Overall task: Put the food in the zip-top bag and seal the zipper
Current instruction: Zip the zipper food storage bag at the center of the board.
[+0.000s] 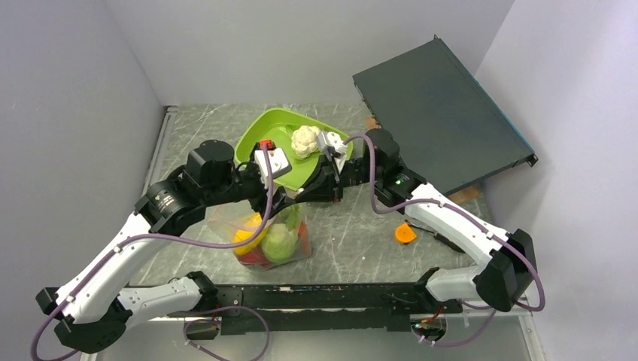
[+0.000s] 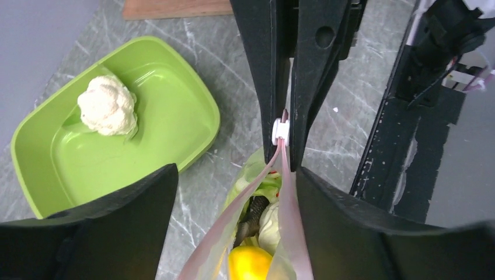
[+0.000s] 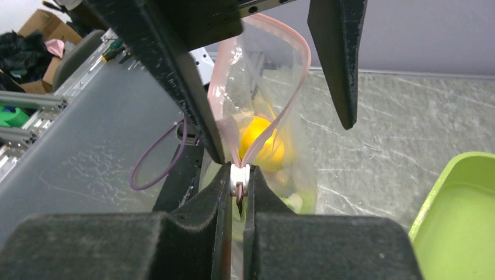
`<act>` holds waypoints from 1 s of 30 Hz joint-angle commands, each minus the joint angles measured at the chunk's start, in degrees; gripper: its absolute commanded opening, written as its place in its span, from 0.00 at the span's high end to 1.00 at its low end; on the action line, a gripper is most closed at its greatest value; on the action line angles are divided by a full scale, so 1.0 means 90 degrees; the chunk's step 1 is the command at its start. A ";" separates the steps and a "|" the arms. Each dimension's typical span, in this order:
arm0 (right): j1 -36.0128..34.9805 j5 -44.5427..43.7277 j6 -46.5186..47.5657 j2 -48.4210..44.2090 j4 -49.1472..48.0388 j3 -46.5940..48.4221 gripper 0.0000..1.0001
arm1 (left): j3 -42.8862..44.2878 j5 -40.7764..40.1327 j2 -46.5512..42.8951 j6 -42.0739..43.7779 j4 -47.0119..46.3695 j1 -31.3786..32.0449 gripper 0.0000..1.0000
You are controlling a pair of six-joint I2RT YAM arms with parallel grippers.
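From above, we see the bag [image 1: 272, 239] standing on the bench [image 1: 353, 226] just below both sets of fingers. It already holds yellow, green and red pieces of food. The cauliflower [image 1: 305, 141] lies in the green tray [image 1: 259, 139] beyond the fingers, and an orange disc [image 1: 405, 233] sits well off to the right fingers' side. The left fingers [image 1: 289, 203] and right fingers [image 1: 307, 194] meet over the bag's mouth.

In the left wrist view, the left fingers are spread wide and hold nothing, with the bag's pink zip strip running between them. Opposite, the right fingers are pinched shut and hold the bag by its white slider [image 2: 281, 131].

The right wrist view shows the same pinch. Past the slider the mouth gapes in a loop, with a yellow fruit [image 3: 262, 143] below it.

We judge the filling unfinished, since the cauliflower is still out and the zip is unsealed. The next move likely calls for the left fingers to close on the zip strip, and then for the right to let go.

We can read no brand, label or writing anywhere.
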State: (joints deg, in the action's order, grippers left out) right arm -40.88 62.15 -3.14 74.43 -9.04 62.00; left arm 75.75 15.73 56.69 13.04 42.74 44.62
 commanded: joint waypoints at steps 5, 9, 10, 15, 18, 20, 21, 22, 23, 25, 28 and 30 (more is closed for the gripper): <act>-0.0011 0.0477 0.1099 -0.0368 0.0398 0.0527 1.00 | 0.0502 0.1019 0.0248 0.0030 0.0348 0.0023 0.50; -0.0013 0.0438 0.1011 -0.0438 0.0188 0.0469 1.00 | 0.0622 0.1216 0.0343 0.0017 0.0579 0.0024 0.70; -0.0017 0.0398 0.0982 -0.0447 0.0155 0.0453 1.00 | 0.0641 0.1285 0.0358 0.0010 0.0620 0.0023 0.74; -0.0011 -0.0094 0.0562 -0.0565 -0.0269 0.0184 0.84 | 0.0597 0.1276 0.0323 -0.0062 0.0597 0.0027 1.00; 0.0003 -0.0488 0.0060 -0.0715 -0.0724 -0.0281 0.59 | 0.0443 0.1266 0.0122 -0.0113 0.0392 0.0023 1.00; 0.0070 -0.0584 -0.0240 -0.0785 -0.1116 -0.0641 0.53 | 0.0322 0.1249 -0.0037 -0.0137 0.0237 0.0026 1.00; 0.0098 -0.0495 -0.0442 -0.0794 -0.1380 -0.0790 0.52 | 0.0270 0.1242 -0.0112 -0.0147 0.0175 0.0024 1.00; 0.0132 -0.0429 -0.0676 -0.0798 -0.1688 -0.0913 0.51 | 0.0225 0.1225 -0.0171 -0.0156 0.0139 0.0023 1.00; 0.0146 -0.0381 -0.0918 -0.0776 -0.2066 -0.1013 0.51 | 0.0188 0.1213 -0.0224 -0.0168 0.0112 0.0023 1.00; 0.0150 -0.0180 -0.1301 -0.0662 -0.2489 -0.1072 0.52 | 0.0127 0.1202 -0.0292 -0.0158 0.0096 0.0023 1.00; 0.0147 -0.0108 -0.1561 -0.0516 -0.2694 -0.1049 0.56 | 0.0107 0.1201 -0.0353 -0.0181 0.0074 0.0024 1.00; 0.0149 -0.0075 -0.1671 -0.0448 -0.2822 -0.1047 0.61 | 0.0100 0.1220 -0.0375 -0.0203 0.0047 0.0028 1.00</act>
State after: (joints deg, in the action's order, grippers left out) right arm -39.72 59.59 -13.54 70.06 -25.98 52.42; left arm 76.77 25.63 54.22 12.29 47.42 44.71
